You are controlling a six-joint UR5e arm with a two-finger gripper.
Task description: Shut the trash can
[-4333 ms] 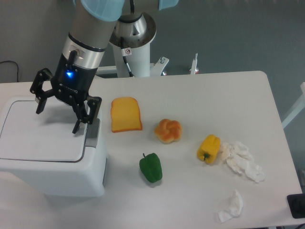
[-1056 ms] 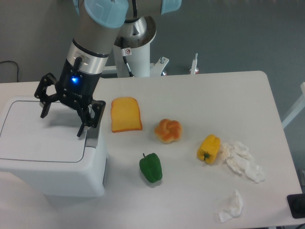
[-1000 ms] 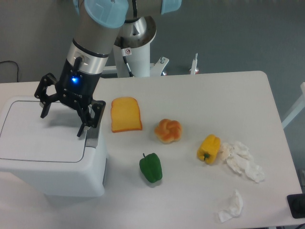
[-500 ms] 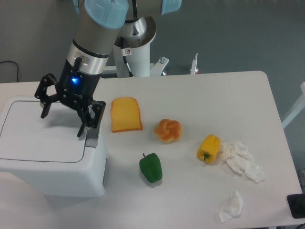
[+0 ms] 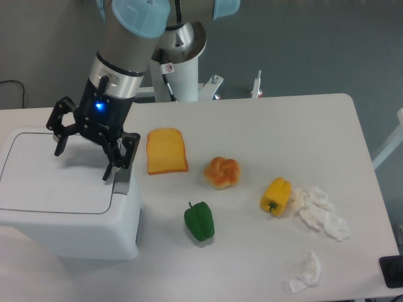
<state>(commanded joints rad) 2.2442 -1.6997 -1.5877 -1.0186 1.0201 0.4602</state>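
Black gripper (image 5: 84, 158) is hanging over the rear of the trash can (image 5: 66, 207), its two fingers (image 5: 114, 165) spread wide apart and holding nothing. At the table's (image 5: 264, 126) nine o'clock edge, the can is sitting as a large boxy white bin with rounded corners, its flat lid (image 5: 53, 179) lying level and a grey latch tab (image 5: 122, 179) showing at its three o'clock side. One fingertip is pointing down just beside that tab; whether it is touching cannot be told.
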